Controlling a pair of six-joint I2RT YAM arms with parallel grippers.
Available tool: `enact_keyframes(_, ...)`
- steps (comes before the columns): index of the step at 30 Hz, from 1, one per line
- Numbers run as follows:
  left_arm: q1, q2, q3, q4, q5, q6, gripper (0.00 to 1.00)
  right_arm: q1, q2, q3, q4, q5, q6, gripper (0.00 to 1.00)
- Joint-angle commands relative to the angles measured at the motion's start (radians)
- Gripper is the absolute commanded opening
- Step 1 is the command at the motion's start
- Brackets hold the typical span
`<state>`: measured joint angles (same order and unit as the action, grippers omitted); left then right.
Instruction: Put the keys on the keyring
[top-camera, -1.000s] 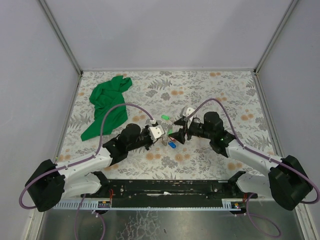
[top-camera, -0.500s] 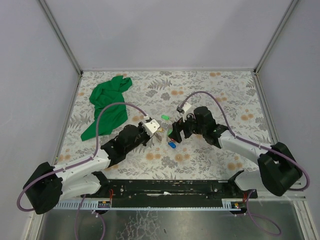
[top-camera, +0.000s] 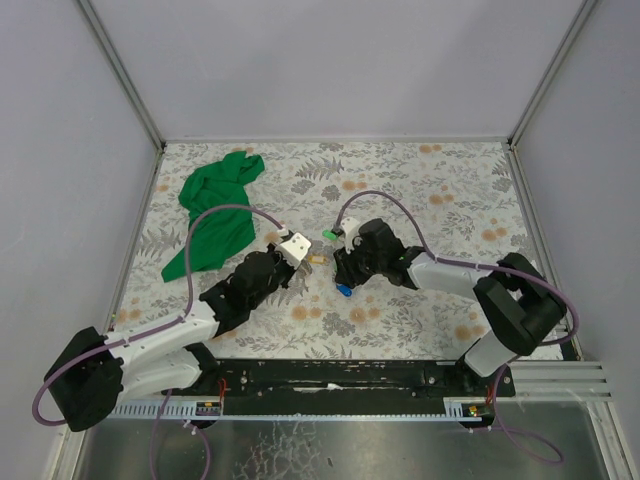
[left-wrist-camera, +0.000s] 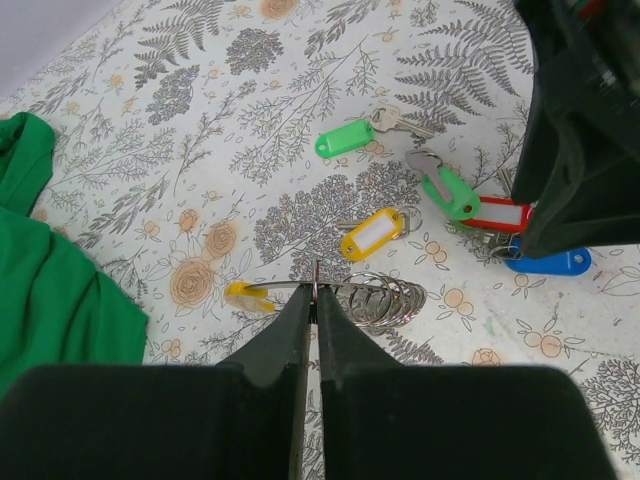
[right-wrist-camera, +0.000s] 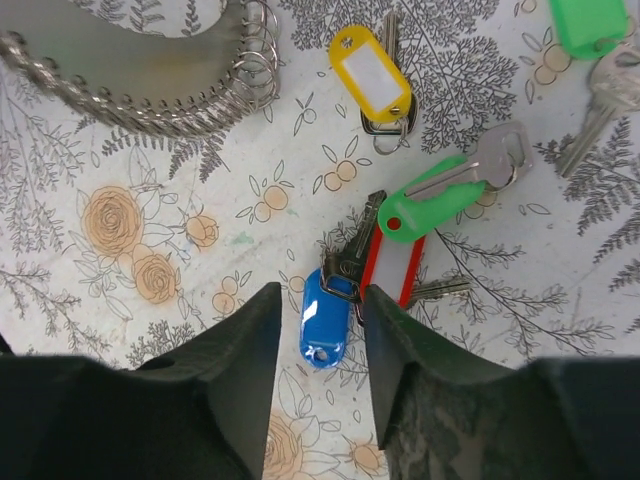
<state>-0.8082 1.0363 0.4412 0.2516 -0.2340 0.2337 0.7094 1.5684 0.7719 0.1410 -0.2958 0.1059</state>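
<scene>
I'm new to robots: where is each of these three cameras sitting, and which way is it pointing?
Top: fixed above and behind, looking down on the table; the left arm and right arm both show.
Left wrist: rides the left arm, looking down-forward past the left end effector, shut on the keyring.
Right wrist: rides the right arm, looking down past the open right end effector over the blue-tagged key.
Both wrist views share the yellow-tagged key and keyring.

Plain pale grey walls enclose a surface covered in a grey fern-and-orange-flower print, with slim metal posts in the far corners.
</scene>
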Motion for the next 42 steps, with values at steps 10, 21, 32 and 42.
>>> enact_keyframes(10,0.01,-0.016,-0.005,0.094,-0.024,-0.028,0.0,0.041,0.127,0.094,0.02,0.067,0.012,0.29)
enact_keyframes(21,0.012,-0.013,-0.002,0.088,-0.015,-0.031,0.0,0.042,0.103,0.128,-0.067,0.073,0.007,0.01)
enact_keyframes(32,0.012,-0.018,-0.001,0.083,0.0,-0.032,0.0,0.041,-0.075,0.195,-0.423,0.159,0.052,0.0)
enact_keyframes(42,0.012,-0.017,0.001,0.08,0.019,-0.036,0.0,0.027,-0.144,0.22,-0.61,0.489,0.13,0.0)
